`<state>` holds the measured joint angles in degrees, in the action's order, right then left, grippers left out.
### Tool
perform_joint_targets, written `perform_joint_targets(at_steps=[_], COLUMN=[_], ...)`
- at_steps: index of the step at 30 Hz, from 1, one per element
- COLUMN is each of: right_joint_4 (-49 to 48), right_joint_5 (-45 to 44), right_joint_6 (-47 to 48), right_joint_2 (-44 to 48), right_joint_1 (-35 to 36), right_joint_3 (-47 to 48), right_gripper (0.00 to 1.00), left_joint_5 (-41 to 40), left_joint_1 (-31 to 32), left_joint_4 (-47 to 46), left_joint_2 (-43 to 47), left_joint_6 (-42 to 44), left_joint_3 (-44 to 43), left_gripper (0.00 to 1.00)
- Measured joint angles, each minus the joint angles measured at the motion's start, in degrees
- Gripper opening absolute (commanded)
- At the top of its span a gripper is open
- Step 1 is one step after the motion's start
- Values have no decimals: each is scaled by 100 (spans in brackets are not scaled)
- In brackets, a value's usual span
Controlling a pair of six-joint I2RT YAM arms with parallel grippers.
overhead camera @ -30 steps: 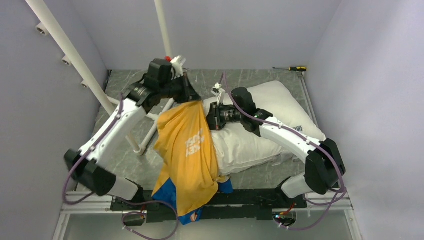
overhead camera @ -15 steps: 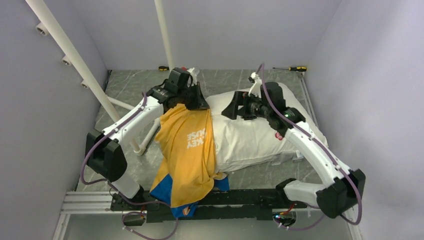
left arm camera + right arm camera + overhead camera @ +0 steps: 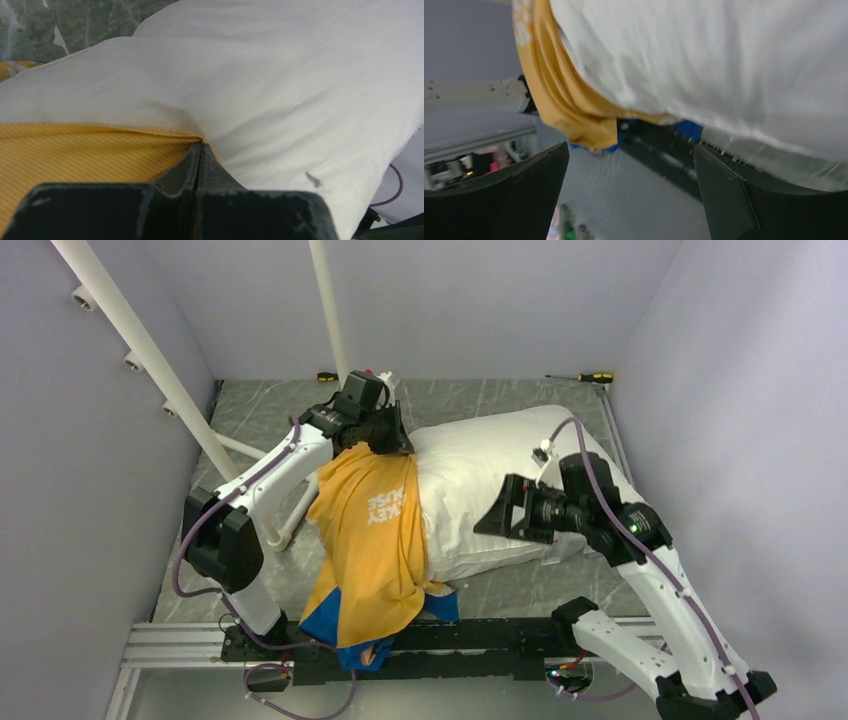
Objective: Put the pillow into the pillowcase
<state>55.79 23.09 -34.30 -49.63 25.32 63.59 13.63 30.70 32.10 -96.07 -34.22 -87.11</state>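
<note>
Two grippers attend the fabric: the left gripper is pressed together on the yellow hem of the pillowcase. The right gripper hovers spread wide at the near side of the pillow, gripping nothing. The pillow lies across the counter with only its left end under the draped case and most of its white cover bare. The step would likely go best with the left pinch held firm as an anchor while the right gripper catches the near hem, then both hems drawn evenly rightward so the case slides instead of bunching.
</note>
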Motion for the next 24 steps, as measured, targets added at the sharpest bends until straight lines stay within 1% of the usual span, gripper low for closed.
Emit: perform_joint_targets(at_steps=[3, 6, 8, 11, 13, 16, 18, 19, 20, 21, 22, 23, 24], right_joint_4=[129, 42, -208, -841, -1346, -2124, -2623, -2903, -3189, -3477, -3788, -4026, -4339], right_joint_5=[391, 745, 907, 929, 824, 544, 332, 227, 116, 39, -11, -28, -42], right_joint_6=[-590, -1163, -1447, -1738, -1843, -1974, -2061, -2100, -2138, -2162, -2190, -2140, -2138], right_joint_2=[461, 879, 960, 726, 476, 203, 129, 98, 61, -2, -114, -219, -420], right_joint_1=[-2, -2, -2, -31, -103, -310, -503, -610, -713, -811, -918, -994, -1084], right_joint_3=[-597, -1532, -2223, -3088, -3259, -3259, -3261, -3263, -3270, -3285, -3305, -3309, -3309], right_gripper=[100, 100, 100, 100, 100, 99, 95, 85, 68, 41, 10, 0, 0], left_joint_5=[2, 4, 11, 59, 109, 109, 107, 103, 98, 94, 90, 90, 92], left_joint_1=[-9, -13, -13, -15, -13, -15, -28, -46, -57, -70, -81, -90, -98], left_joint_4=[0, -4, 13, 37, 42, 22, -20, -55, -96, -157, -212, -269, -334], left_joint_2=[-70, -74, -92, -125, -125, -125, -125, -125, -125, -125, -122, -122, -120], left_joint_6=[48, 68, 87, 133, 162, 192, 205, 208, 210, 212, 212, 212, 210], left_joint_3=[-2, -7, -42, -101, -101, -98, -87, -76, -59, -31, -4, 26, 59], left_gripper=[0, 0, 0, 0, 0, 0, 0, 0, 0, 0, 0, 0, 0])
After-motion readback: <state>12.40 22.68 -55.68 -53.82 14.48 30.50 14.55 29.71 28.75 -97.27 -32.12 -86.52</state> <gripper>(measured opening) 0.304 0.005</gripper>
